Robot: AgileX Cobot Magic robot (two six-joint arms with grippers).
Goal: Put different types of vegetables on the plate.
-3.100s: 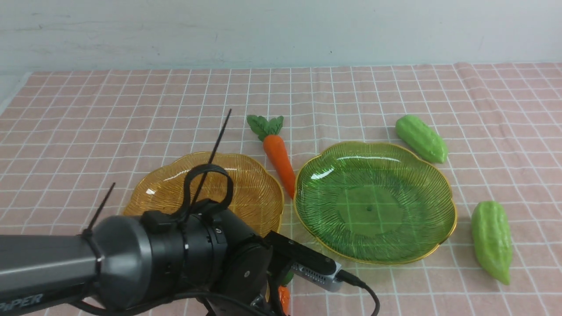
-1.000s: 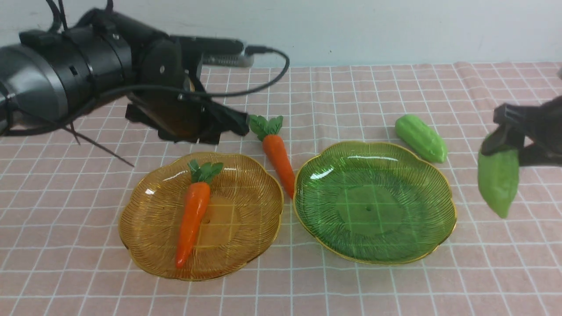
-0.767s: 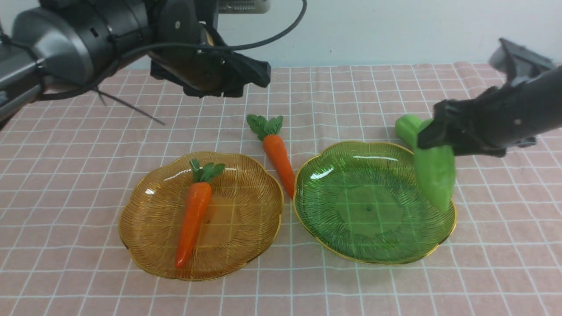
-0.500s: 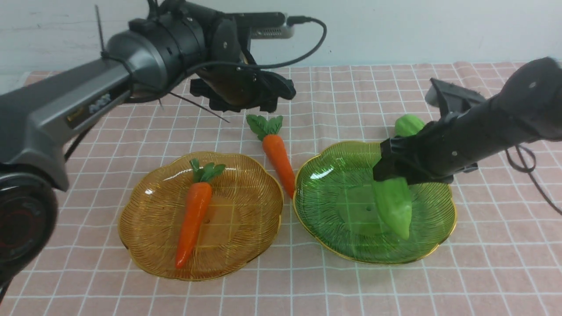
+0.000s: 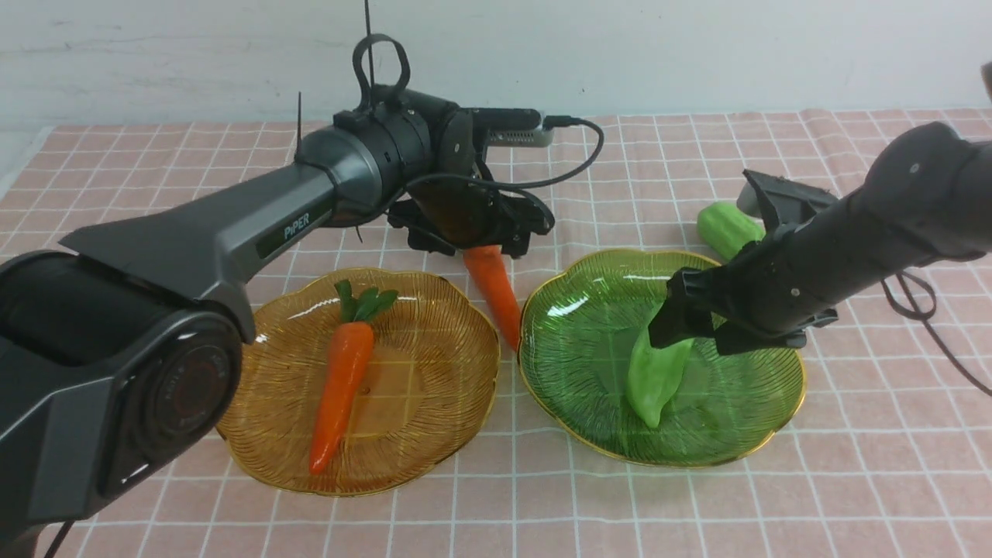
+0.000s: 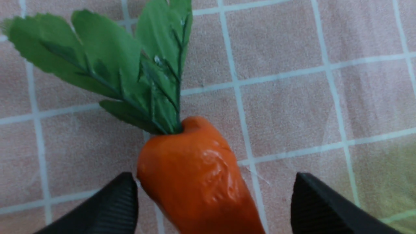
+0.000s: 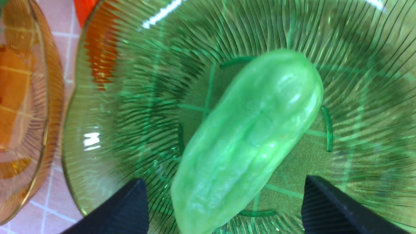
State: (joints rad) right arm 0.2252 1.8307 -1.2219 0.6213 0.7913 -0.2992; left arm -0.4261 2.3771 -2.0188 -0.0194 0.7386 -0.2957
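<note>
pink checked cloth (image 5: 852, 480) covers the whole worktop. two ribbed glass plates sit side by side around the middle, a bit toward the near edge: the green plate (image 5: 759, 418) on the right-edge side and the amber plate (image 5: 434, 364) on the left-edge side, rims close but not touching. the green plate (image 7: 130, 81) has one light green gourd (image 5: 655, 380) in it, lying slanted across the centre with its thin end toward the near edge. the right gripper (image 5: 701, 333) hangs right over it. in the wrist view the gourd (image 7: 250, 136) sits between the fingers of the right gripper (image 7: 224, 187), which are spread wide and look clear of it on both sides, so nothing is clamped. the amber plate holds one carrot (image 5: 341, 380), leaves pointing to the far edge. the second carrot (image 5: 496, 294) lies on the cloth in the gap between the plates. the left gripper (image 5: 473, 232) is down over its leafy end, jaws wide apart and straddling that carrot (image 6: 195, 182), one finger just beside it and the other well clear, no grip. the other gourd (image 5: 725, 229) is on the cloth past the green plate toward the far edge, partly hidden by the right arm.
</note>
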